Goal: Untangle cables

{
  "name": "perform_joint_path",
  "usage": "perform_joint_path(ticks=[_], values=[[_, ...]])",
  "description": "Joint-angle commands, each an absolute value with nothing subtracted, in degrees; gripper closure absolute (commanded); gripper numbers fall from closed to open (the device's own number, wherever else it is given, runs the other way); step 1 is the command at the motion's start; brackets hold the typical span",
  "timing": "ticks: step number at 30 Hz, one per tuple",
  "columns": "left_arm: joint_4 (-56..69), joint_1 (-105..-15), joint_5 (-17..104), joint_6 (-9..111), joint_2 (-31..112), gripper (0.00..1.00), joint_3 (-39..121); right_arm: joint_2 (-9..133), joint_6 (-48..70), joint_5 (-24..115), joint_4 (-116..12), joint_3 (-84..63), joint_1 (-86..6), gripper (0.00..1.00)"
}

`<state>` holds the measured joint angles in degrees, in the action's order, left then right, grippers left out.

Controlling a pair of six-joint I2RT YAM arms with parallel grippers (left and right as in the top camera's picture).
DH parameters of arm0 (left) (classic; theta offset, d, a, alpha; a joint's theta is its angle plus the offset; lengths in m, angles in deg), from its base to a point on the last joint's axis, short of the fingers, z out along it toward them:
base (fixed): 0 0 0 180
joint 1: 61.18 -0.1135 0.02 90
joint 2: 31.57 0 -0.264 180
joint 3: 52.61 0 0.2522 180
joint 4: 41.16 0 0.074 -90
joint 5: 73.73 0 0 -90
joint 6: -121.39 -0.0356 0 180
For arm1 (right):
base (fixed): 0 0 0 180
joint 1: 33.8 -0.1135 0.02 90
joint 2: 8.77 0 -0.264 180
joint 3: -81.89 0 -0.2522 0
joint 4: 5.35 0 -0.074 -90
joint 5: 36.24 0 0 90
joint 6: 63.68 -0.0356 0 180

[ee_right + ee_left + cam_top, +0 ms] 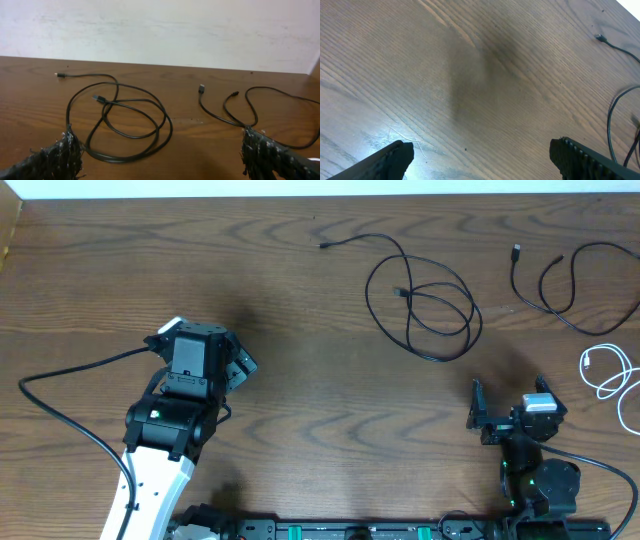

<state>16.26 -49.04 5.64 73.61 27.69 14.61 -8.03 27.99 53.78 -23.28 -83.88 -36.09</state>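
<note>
Both claws stand released, jaws spread wide and grasping nothing. Left claw (238, 363) hovers over bare wood in the left half of the worktop (300, 440), well apart from every cable. Right claw (510, 398) sits near the front edge on the right. Beyond it, toward the far edge, lies a looped black cable (441, 359) that crosses over itself. A second black cable (516, 252) lies nearer the far right corner. A white cable (586, 365) lies coiled at the right edge, touching neither black one.
</note>
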Motion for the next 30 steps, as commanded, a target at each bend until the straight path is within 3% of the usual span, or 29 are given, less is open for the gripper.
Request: perform_joint_path(ticks=[1,30], values=[[16.52,-49.28,5.27,73.92,27.89,0.06,15.37,-8.51,27.73,54.54,-23.58,-84.04,-36.54,0.01],[16.52,-49.28,5.27,73.92,27.89,0.06,15.37,-8.49,27.66,53.78,-23.47,-84.04,-37.22,0.01]])
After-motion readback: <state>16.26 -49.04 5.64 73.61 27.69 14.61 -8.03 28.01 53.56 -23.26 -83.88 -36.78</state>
